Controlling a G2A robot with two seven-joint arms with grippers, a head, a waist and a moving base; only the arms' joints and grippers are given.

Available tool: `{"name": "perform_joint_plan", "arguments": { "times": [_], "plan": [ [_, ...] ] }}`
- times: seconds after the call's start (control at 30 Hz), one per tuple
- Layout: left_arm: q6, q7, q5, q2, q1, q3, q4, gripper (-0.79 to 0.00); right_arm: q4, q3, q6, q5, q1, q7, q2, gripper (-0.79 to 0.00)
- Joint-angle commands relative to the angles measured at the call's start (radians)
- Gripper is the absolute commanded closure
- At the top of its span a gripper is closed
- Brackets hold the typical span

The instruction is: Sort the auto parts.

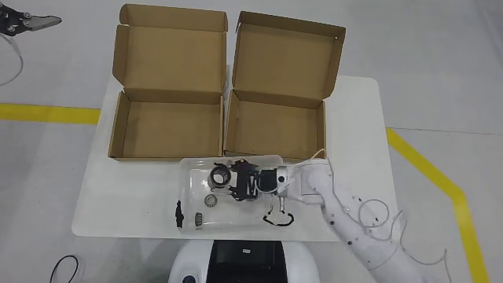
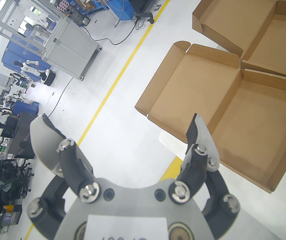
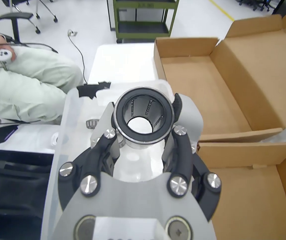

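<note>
Top view: right gripper [image 1: 246, 182] sits over the clear plastic tray [image 1: 189, 169] at the table's [image 1: 354, 126] near edge. The left gripper [image 1: 35, 22] is well off to the left, above the floor. Left wrist view: fingers spread wide and empty; the print on the white wrist label is cut off. Right wrist view: jaws are clamped on a linear bearing [image 3: 143, 93], held above the tray. It is a steel sleeve with a black end ring and ball rows inside.

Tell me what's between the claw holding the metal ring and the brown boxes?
The wall of the clear tray, as the right wrist view shows; the right gripper holds the bearing over that tray.
</note>
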Motion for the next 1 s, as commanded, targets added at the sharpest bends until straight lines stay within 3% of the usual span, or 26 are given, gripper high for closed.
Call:
{"name": "perform_joint_plan", "arguments": {
  "times": [0.0, 0.2, 0.57, 0.97],
  "plan": [
    [0.000, 0.000, 0.000, 0.000, 0.000, 0.000, 0.000, -0.785, -0.017, 0.004, 0.009, 0.031, 0.005, 0.003, -0.001, 0.000],
    [0.000, 0.000, 0.000, 0.000, 0.000, 0.000, 0.000, -0.785, -0.062, 0.024, 0.017, 0.130, 0.039, 0.052, -0.004, 0.000],
    [0.000, 0.000, 0.000, 0.000, 0.000, 0.000, 0.000, -0.785, -0.080, 0.053, -0.031, 0.277, 0.151, 0.025, -0.014, 0.000],
    [0.000, 0.000, 0.000, 0.000, 0.000, 0.000, 0.000, -0.785, -0.168, 0.118, 0.016, 0.370, 0.239, 0.035, -0.018, 0.000]
  ]
}}
